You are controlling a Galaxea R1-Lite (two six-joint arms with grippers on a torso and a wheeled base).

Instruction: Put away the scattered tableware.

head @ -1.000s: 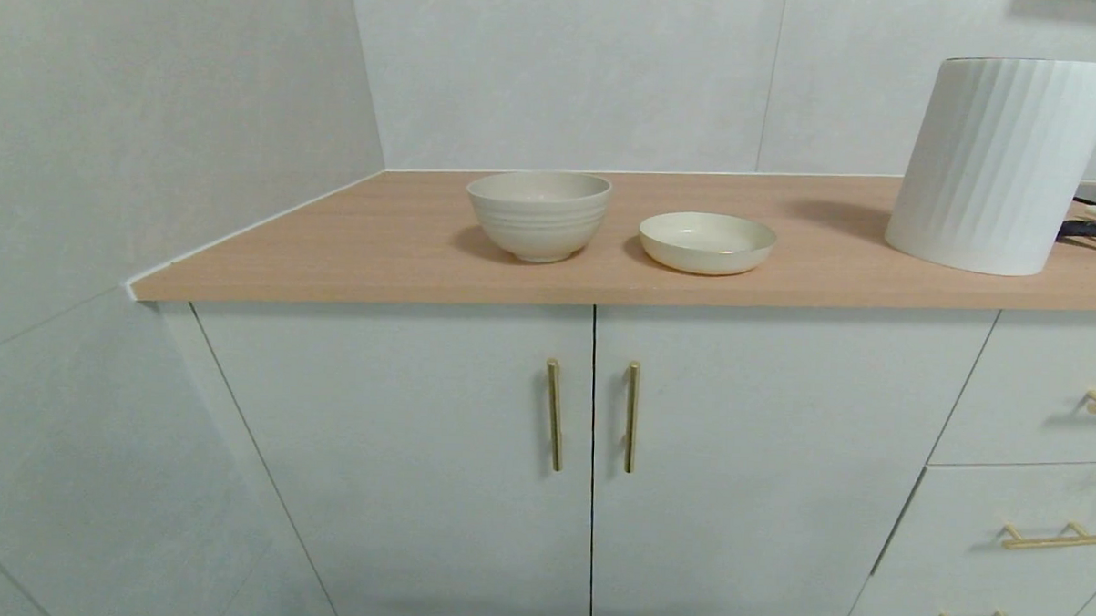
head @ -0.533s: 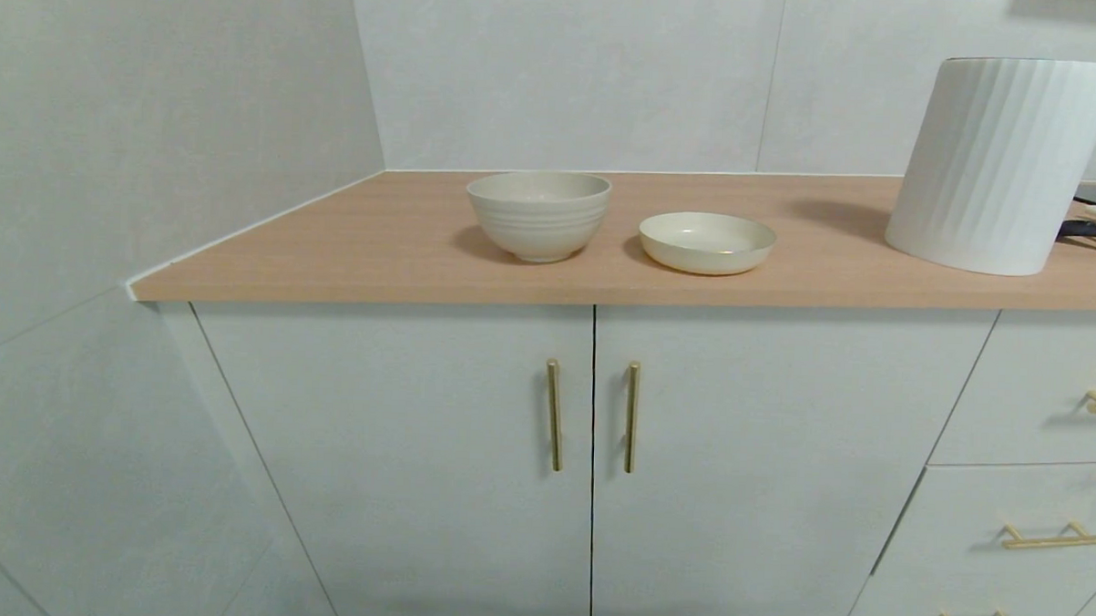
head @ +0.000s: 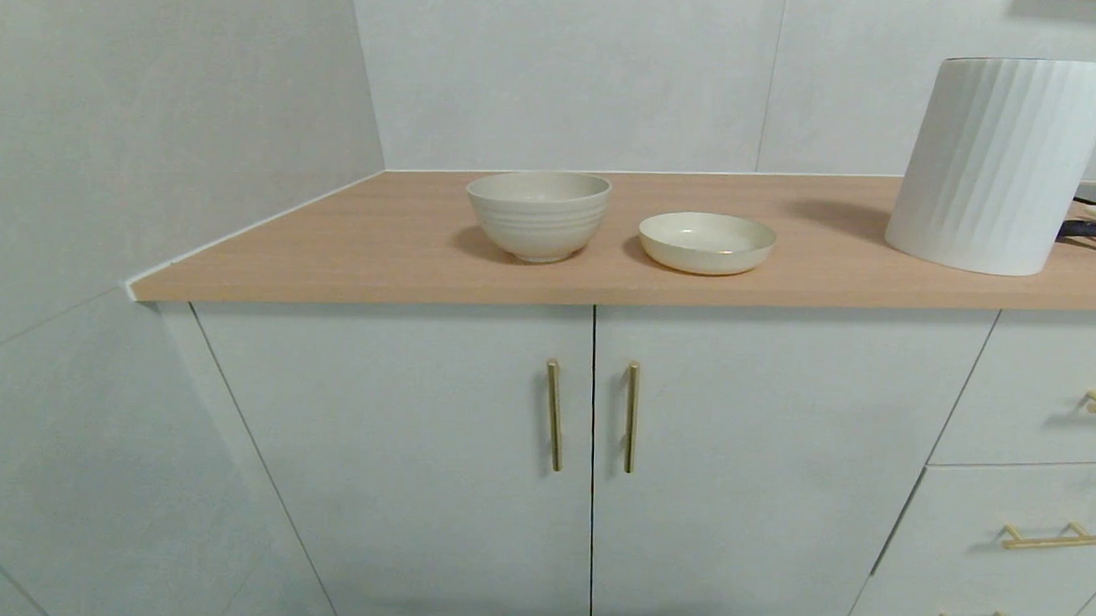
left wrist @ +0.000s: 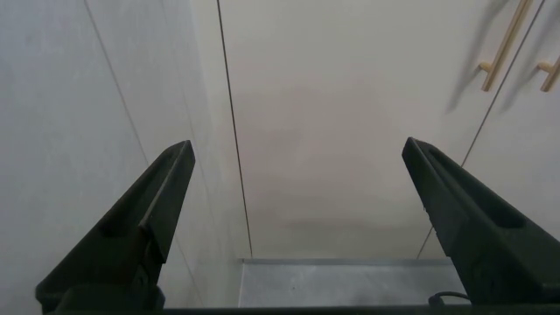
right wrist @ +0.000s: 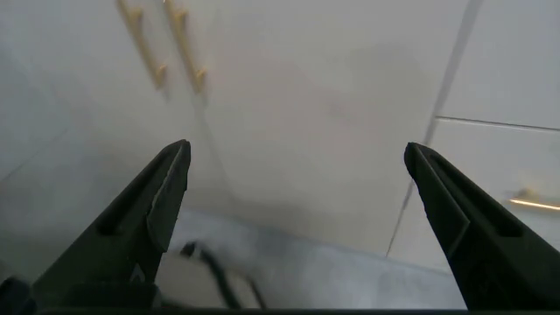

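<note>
A deep beige ribbed bowl (head: 538, 215) stands upright on the light wooden bench (head: 377, 247). A shallow cream dish (head: 707, 242) sits just beside it on the robot's right, not touching it. A tall white fluted cylinder (head: 1004, 164) stands well apart, farther right. Below the bench, the white cupboard doors (head: 415, 449) are closed. The left hand (left wrist: 297, 153) and the right hand (right wrist: 297, 150) are both spread wide, holding nothing, in front of the cupboard fronts.

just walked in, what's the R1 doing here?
Nothing is being handled yet. The bowl and the shallow dish sit side by side, apart, on the countertop above the closed cabinet doors. The left hand and right hand are both open and empty, low in front of the cabinet.
</note>
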